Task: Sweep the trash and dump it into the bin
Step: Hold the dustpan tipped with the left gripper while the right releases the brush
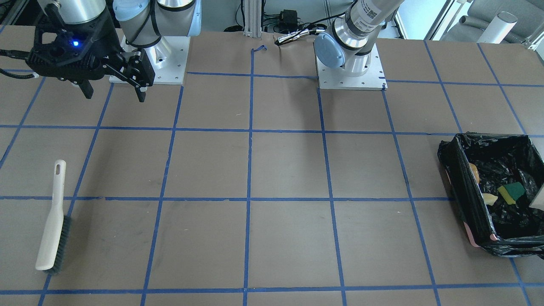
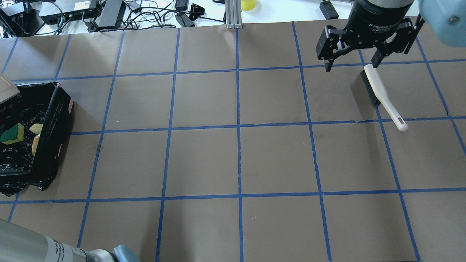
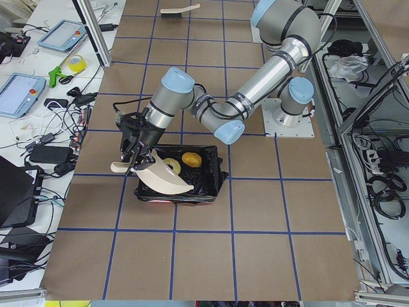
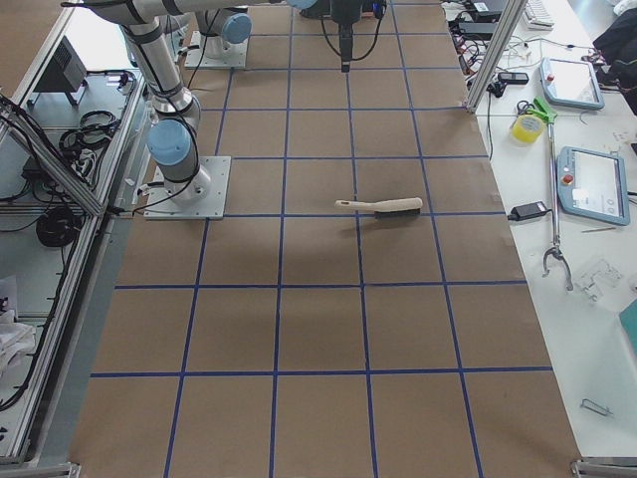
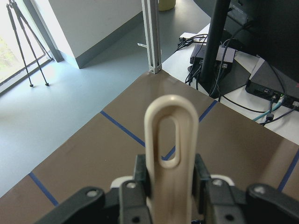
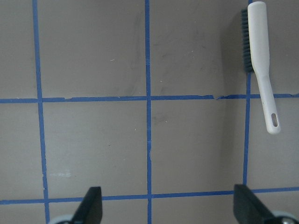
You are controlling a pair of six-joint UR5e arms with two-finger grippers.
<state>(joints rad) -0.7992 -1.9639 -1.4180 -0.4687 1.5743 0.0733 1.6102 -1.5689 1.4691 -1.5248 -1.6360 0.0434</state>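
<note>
Black plastic lines the one bin [image 2: 50,122], which stands at the desk [image 1: 289,170] end nearest the left arm. It holds all three pieces of trash: one yellow-and-green sponge [image 1: 512,191], one pale crescent [image 1: 489,198] and one golden-brown lump [image 1: 474,171]. No trash shows on the desk surface. The left end effector [image 5: 169,170] is clamped on the handle of the one dustpan [image 3: 167,181], which hangs tilted over the bin opening. Judgement: the dump step is at or near completion and the sweep step is done. The next move calls for lifting the dustpan clear of the liner without snagging the plastic, then setting it on a bare part of the desk. Farther along, well apart from the bin, the one brush [image 1: 51,227] lies flat on the desk with nothing gripping it. The right end effector [image 2: 351,61] hovers above it, fingers spread wide and empty.
</note>
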